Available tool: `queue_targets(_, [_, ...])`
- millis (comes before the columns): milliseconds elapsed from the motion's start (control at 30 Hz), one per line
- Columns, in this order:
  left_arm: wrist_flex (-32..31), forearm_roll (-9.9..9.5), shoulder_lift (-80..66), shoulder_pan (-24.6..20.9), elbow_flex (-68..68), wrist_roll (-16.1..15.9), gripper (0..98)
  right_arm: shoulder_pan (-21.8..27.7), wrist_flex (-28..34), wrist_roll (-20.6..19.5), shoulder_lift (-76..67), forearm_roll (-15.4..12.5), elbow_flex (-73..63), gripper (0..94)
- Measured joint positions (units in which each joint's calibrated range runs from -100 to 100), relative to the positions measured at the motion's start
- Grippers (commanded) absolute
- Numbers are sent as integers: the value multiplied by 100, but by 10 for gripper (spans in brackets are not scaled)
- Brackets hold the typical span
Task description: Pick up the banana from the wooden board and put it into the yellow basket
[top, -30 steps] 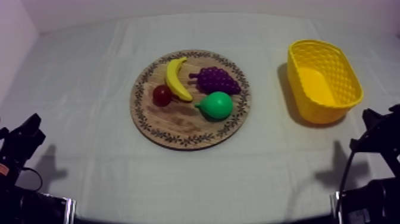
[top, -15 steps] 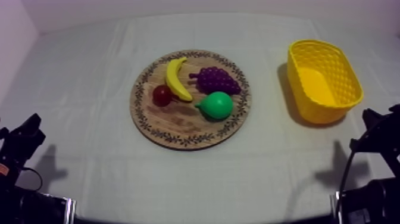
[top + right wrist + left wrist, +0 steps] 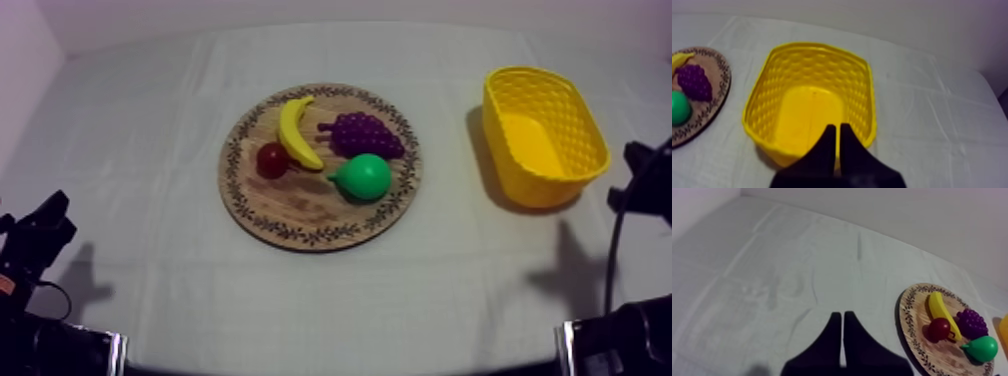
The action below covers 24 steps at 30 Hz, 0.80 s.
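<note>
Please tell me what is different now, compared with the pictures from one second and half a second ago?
The right gripper, shut on nothing, has moved up the table along the right edge of the top view, closer to the yellow basket. Nothing was gripped or released. The left gripper, the banana and the wooden board stayed in place.

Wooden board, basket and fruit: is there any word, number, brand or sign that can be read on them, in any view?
None: no text can be read anywhere.
The wooden board carries only an ornamental pattern on its rim; the yellow basket shows a plain lattice; the banana and the cloth are unmarked.
</note>
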Motion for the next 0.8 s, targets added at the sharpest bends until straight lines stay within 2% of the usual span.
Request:
queue_targets(100, [0,0,0,0,0,0,1,-88,173,-357,806,139,-809,5])
queue_targets(367, [0,0,0,0,0,0,1,-336,895,-1149,3010,126,-3272,5])
queue_targets(800, [0,0,0,0,0,0,1,-1276,2606,-2292,5861,999,-7014,5])
